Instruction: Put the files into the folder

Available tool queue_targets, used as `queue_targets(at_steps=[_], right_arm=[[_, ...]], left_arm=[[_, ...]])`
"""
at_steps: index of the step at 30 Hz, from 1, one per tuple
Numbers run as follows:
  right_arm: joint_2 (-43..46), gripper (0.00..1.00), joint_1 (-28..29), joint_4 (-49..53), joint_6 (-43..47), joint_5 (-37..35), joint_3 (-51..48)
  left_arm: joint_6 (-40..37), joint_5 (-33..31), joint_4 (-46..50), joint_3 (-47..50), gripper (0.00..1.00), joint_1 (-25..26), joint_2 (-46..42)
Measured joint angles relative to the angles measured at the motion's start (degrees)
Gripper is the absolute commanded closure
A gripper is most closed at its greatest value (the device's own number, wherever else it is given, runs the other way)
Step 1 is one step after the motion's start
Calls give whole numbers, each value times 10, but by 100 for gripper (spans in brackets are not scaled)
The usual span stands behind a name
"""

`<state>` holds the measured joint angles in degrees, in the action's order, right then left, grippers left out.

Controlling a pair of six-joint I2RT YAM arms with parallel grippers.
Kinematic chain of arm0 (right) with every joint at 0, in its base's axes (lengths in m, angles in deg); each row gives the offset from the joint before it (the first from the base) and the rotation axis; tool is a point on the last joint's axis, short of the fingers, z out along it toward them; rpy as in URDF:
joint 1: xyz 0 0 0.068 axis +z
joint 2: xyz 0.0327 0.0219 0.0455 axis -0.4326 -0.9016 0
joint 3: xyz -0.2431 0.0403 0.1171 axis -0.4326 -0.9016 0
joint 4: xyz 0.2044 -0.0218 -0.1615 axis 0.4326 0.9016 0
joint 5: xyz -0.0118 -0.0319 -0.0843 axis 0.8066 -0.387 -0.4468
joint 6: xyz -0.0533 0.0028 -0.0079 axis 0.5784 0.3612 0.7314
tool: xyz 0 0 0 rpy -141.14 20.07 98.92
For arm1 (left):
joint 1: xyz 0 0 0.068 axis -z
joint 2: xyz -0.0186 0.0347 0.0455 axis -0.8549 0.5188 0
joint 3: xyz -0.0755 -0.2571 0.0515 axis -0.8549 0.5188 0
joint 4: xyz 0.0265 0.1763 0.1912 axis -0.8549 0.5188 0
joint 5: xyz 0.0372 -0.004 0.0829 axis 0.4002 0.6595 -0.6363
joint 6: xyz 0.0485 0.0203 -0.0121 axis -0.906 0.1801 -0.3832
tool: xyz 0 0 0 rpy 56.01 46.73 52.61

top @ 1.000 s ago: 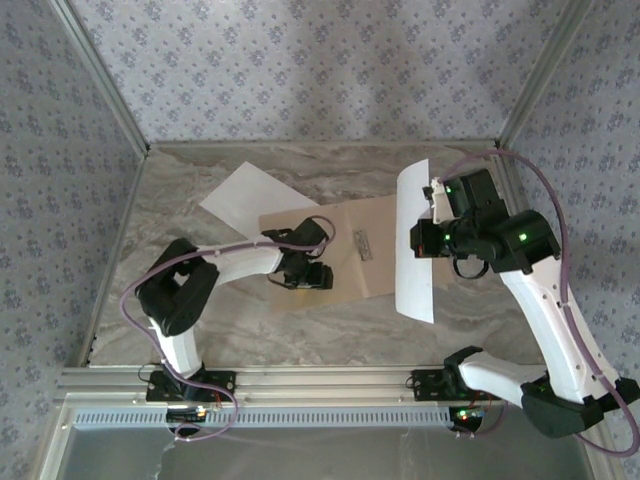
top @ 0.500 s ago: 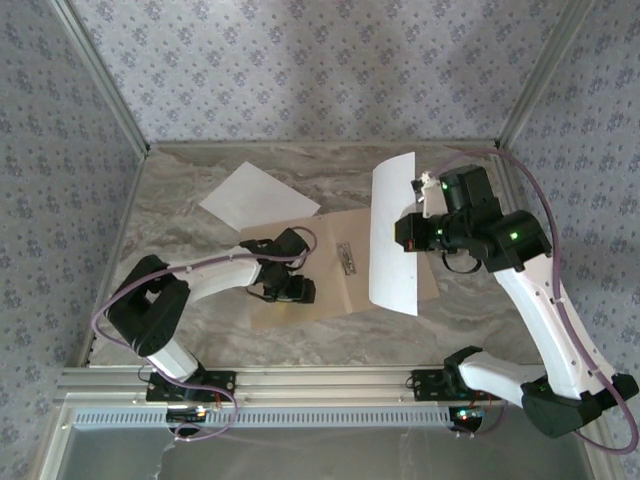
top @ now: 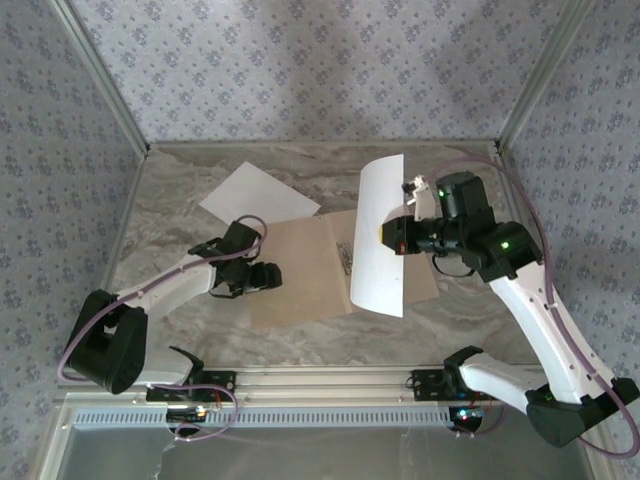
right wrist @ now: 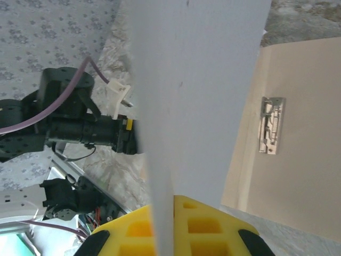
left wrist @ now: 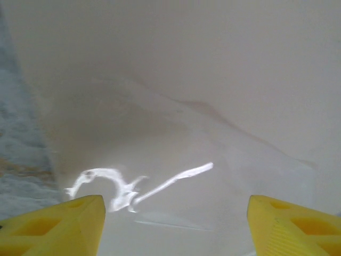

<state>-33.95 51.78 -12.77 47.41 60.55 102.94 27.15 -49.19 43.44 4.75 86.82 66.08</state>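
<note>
In the overhead view, a thin tan cardboard folder (top: 300, 275) is laid open at the centre of the grey marbled table (top: 190, 190). Its small metal clip (top: 347, 258) is exposed, so that sheets can be laid inside. A thin white paper sheet (top: 378, 240) is pinched at its right edge by the right gripper (top: 400, 236) and hung, bowed, over the folder's right half. The right arm is bent inward from the lower right. A second white paper sheet (top: 258, 198) is left flat at upper left, just beside the folder. The left gripper (top: 268, 277) is held low at the folder's left edge, the arm reaching from lower left.

In the left wrist view, the left gripper (left wrist: 176, 210) is seen with its jaws spread wide and nothing between them, above a pale, blurred surface.

In the right wrist view, the right gripper (right wrist: 169, 210) is closed on the held sheet (right wrist: 192, 80) at bottom centre. The folder (right wrist: 303, 176) and clip (right wrist: 270, 124) lie at right.
</note>
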Motion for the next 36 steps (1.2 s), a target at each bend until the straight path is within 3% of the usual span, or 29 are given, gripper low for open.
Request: queue_targets(at_steps=[10, 15, 21, 26, 30, 36], right_arm=[[3, 100, -2, -95, 41, 65, -75], [-5, 100, -11, -172, 76, 116, -129], [-61, 100, -20, -221, 136, 166, -127], [-118, 100, -35, -242, 188, 208, -126], [-173, 100, -47, -248, 229, 230, -124], [-261, 100, -61, -226, 273, 168, -105]], left_arm=[[-11, 25, -34, 8, 31, -39, 59], [-34, 48, -38, -48, 33, -60, 122], [-56, 63, -41, -86, 33, -67, 155], [-58, 61, -39, -79, 32, -67, 141], [-49, 56, -41, -38, 31, -67, 76], [-40, 48, -46, 5, 31, -67, 15]])
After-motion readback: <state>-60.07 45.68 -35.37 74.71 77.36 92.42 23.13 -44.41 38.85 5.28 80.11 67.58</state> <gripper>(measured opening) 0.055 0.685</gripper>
